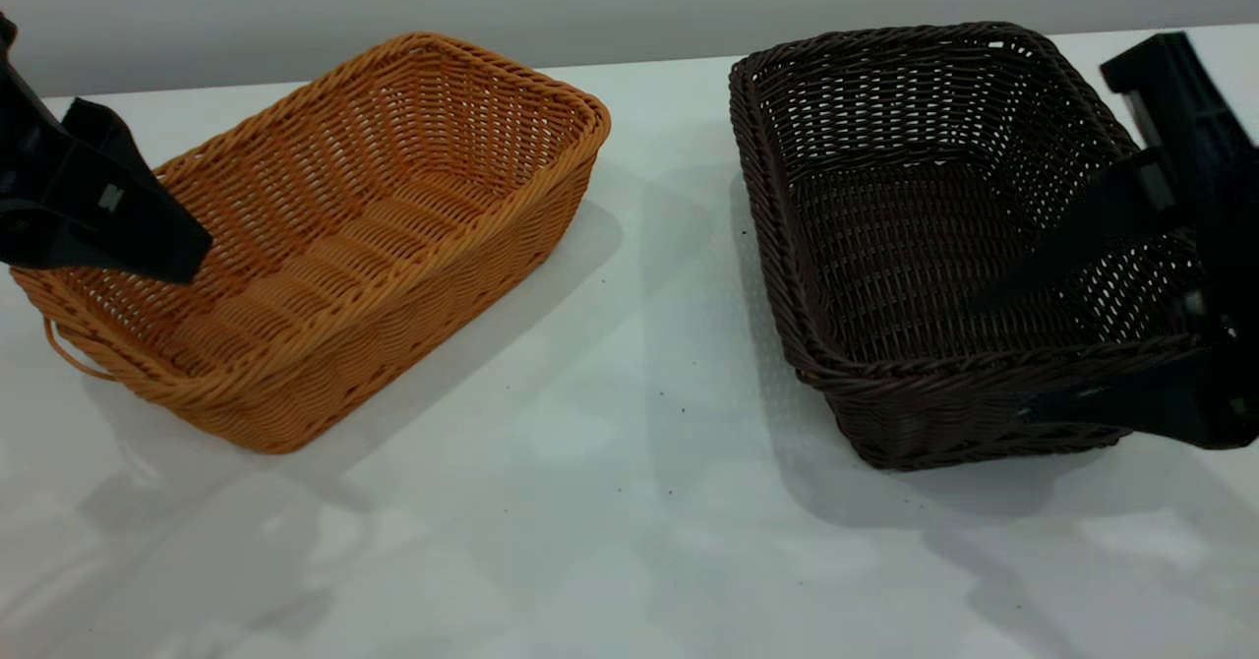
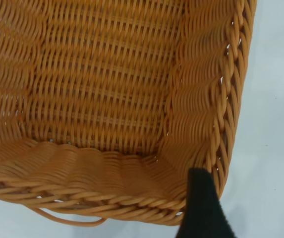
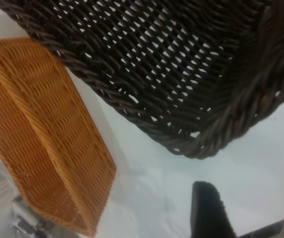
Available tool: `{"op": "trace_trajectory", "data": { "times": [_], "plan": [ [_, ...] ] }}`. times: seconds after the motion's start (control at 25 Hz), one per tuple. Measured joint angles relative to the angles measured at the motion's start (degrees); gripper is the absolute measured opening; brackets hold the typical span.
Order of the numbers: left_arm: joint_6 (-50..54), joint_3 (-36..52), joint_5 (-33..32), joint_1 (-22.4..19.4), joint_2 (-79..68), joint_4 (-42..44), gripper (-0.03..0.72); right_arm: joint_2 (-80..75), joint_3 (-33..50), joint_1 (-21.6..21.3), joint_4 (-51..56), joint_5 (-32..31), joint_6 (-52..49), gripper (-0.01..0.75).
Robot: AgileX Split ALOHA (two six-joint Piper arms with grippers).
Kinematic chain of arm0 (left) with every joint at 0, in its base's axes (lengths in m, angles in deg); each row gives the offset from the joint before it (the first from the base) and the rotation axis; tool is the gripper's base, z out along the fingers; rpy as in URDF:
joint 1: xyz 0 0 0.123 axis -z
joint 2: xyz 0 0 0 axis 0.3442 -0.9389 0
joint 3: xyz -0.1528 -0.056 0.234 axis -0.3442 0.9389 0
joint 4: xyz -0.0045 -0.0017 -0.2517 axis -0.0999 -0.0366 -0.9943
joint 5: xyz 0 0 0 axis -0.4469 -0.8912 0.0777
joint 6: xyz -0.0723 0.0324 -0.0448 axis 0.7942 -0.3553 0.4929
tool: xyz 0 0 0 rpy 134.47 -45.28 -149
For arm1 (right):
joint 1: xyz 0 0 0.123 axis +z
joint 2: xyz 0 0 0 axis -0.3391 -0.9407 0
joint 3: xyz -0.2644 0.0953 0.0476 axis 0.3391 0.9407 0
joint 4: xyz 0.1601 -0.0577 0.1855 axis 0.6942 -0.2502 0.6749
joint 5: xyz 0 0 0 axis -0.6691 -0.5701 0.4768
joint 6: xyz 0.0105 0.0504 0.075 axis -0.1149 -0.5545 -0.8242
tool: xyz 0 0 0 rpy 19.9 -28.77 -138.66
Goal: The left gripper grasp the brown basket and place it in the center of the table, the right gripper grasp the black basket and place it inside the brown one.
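Bench (image 1: pixel 629 502) white, grey wall behind. Left claw (image 1: pixel 192 256) dips into brown basket (image 1: pixel 393 197), spread unclear; right claw (image 1: pixel 1023 354) spread astride black basket's (image 1: pixel 885 246) rim.

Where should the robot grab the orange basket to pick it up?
Probably the braided rim of the brown basket at its short end near the left gripper, coming down from above with one finger inside and one outside the wall. The basket sits upright and open, its walls are thin woven wicker, and the gripper hangs over that end, beside the small loop.
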Motion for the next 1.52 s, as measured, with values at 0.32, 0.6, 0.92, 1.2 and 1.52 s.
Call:
{"op": "trace_trajectory", "data": {
  "times": [0.32,0.6,0.92,1.2,1.52],
  "plan": [
    [0.1,0.0,0.0,0.0,0.0,0.0,0.397,-6.5,-2.4,0.0,0.9,-2.8,6.9,0.371],
    [0.1,0.0,-0.2,0.0,0.0,0.0,0.397,-7.3,-2.8,0.0,0.8,-0.9,7.2,0.371],
    [0.1,0.0,-0.3,0.0,0.0,0.0,0.397,-7.3,-3.4,-0.1,0.8,1.9,6.3,0.371],
    [0.1,0.0,-0.5,0.0,0.0,-1.0,0.396,-7.7,-5.5,-0.1,0.8,3.2,6.3,0.371],
    [0.1,0.0,-1.1,0.0,0.0,-1.0,0.396,-11.6,-5.6,-0.1,0.8,2.8,5.7,0.371]
  ]
}}
